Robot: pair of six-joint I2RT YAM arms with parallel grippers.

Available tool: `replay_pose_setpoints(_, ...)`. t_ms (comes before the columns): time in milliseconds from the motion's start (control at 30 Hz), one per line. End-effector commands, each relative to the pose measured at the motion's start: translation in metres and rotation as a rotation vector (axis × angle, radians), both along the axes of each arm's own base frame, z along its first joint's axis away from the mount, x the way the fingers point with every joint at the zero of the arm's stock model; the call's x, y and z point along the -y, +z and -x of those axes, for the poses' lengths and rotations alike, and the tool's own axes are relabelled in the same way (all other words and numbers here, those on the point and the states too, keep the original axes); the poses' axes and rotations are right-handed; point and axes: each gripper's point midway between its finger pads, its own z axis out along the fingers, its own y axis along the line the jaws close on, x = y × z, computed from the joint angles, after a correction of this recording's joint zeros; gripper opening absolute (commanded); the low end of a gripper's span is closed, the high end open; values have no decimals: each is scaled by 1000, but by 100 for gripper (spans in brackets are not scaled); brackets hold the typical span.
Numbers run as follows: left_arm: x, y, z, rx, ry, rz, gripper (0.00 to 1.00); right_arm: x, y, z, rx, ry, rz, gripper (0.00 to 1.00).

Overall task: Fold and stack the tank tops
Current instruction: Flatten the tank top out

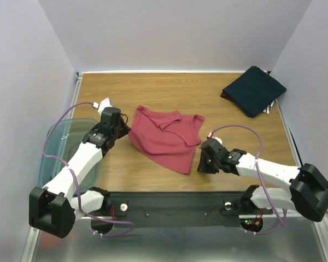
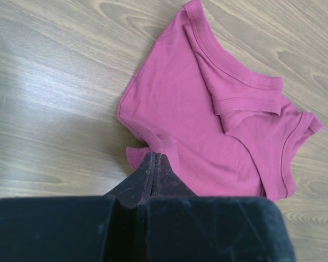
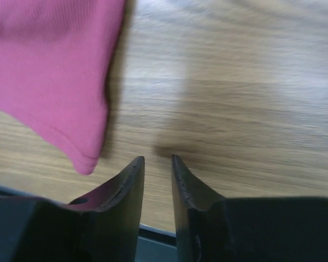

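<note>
Left jaws: pressed fully together at the left edge of the maroon tank top (image 2: 175,109), seemingly pinching a bit of that edge, which curled up beside the tips (the wrist view showed no gap at all).
Right jaws: stood a little apart with nothing between them, low over bare tabletop (image 3: 251,109).
Maroon tank top: lay spread but rumpled near the middle of the tabletop, its straps bunched toward the far side and one lower corner pointing at the near edge.
Cloth and right jaws: that near corner lay just beside the right jaws, to their left in the wrist view, clear of them and not between them.
Navy tank top (image 1: 255,90): sat folded in the far right corner, well apart from both arms.
Handling: judged light, limp and thin; it would sag and drag rather than hold a shape, and a single layer could slip from a shallow pinch.
Where to grip: probably the hemmed edges and corners, one at each side, so that the cloth would lift evenly for a fold.
</note>
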Motion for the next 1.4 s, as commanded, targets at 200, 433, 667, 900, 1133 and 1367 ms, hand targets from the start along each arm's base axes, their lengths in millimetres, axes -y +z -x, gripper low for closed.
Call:
replay_pose_setpoints(200,-7,4,-8,36,26,-13,0,-50,15,-13,62,-58,-262,39)
replay_pose_setpoints(433,-7,4,-9,37,25,-11,0,-61,13,-12,54,-42,-276,39)
replay_pose_setpoints(667,-8,4,-8,35,27,-14,0,-58,13,-10,71,-69,-279,39)
replay_pose_setpoints(900,-9,2,-7,33,27,-14,0,-36,18,-2,113,-136,-306,38)
replay_pose_setpoints(1133,-7,2,-8,32,23,-6,0,-35,2,8,56,-111,-260,34)
replay_pose_setpoints(1367,-7,2,-8,33,22,-4,0,-45,6,4,68,-98,-266,33)
